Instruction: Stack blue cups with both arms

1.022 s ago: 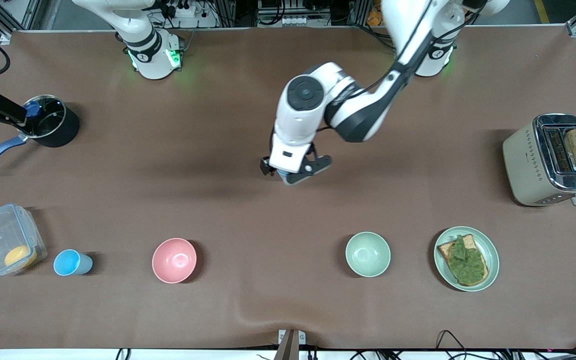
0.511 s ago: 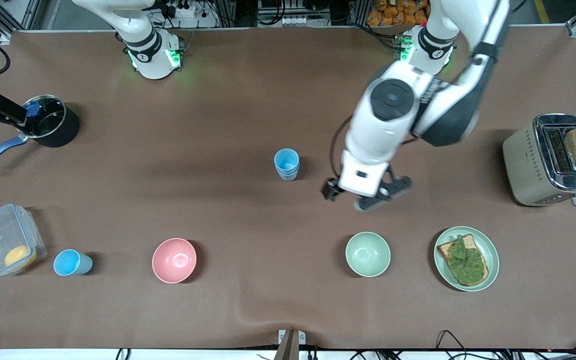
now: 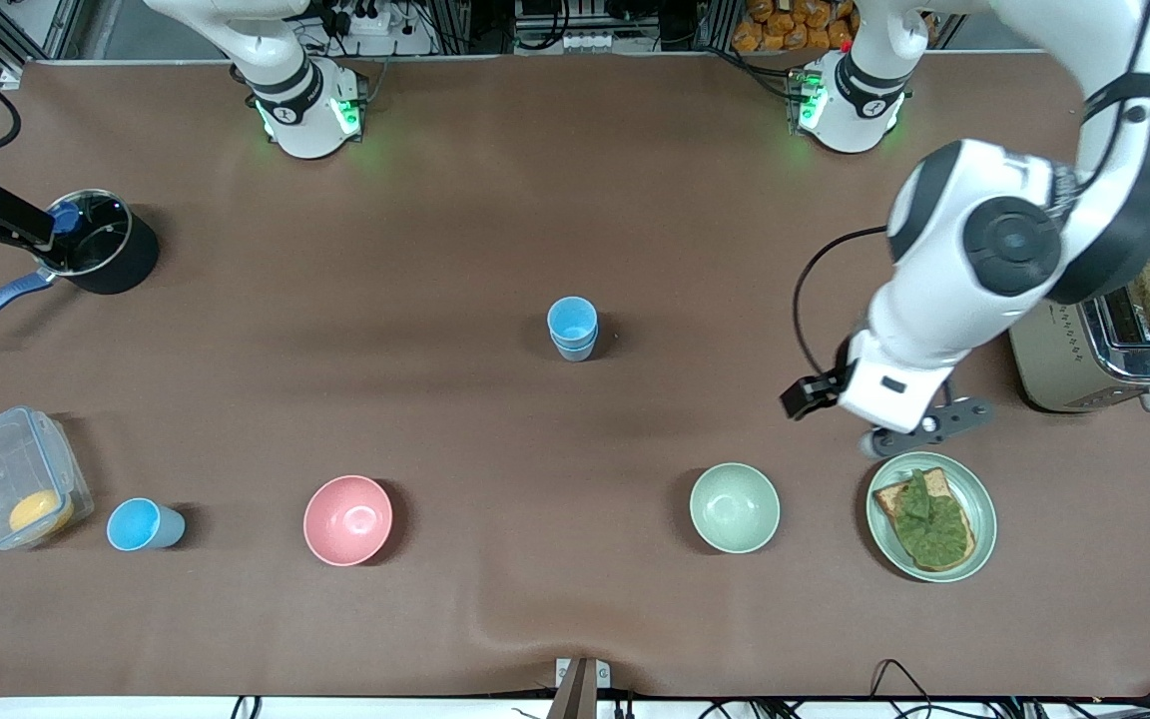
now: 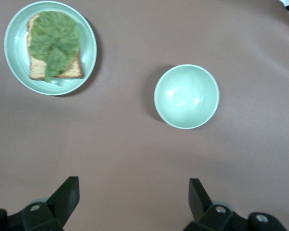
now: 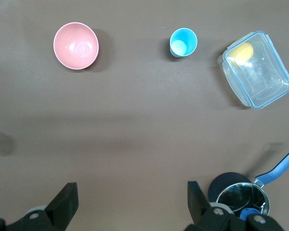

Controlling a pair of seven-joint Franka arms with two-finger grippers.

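Front view shows two blue cups stacked [image 3: 573, 328] one inside the other, upright near the middle of the brown worktop [image 3: 495, 230], with bare cloth all around them. A third, single blue cup [image 3: 143, 524] stands close to the front camera at the right arm's end, just beside a clear lidded box [image 3: 16, 477] and apart from the pink bowl [image 3: 347, 519]. The left claw [image 3: 919, 427] hangs in the air over the worktop high above the level of the plate with toast and green leaf [image 3: 974, 504], near the toaster [image 3: 1099, 350] which has a slice of bread sticking out. In the left wrist view its fingers [image 4: 65, 199] are spread wide and they hold nothing; the pale green bowl [image 4: 186, 96] and the plate lie under it. The right arm waits, and its right claw [image 5: 130, 204] shows at the left edge of the front view and in the right wrist view, also wide open and empty, over bare worktop beside the black pot with blue handle [image 5: 241, 195]. Between the single cup and the stack, the pink bowl is the only thing close to the direct way.
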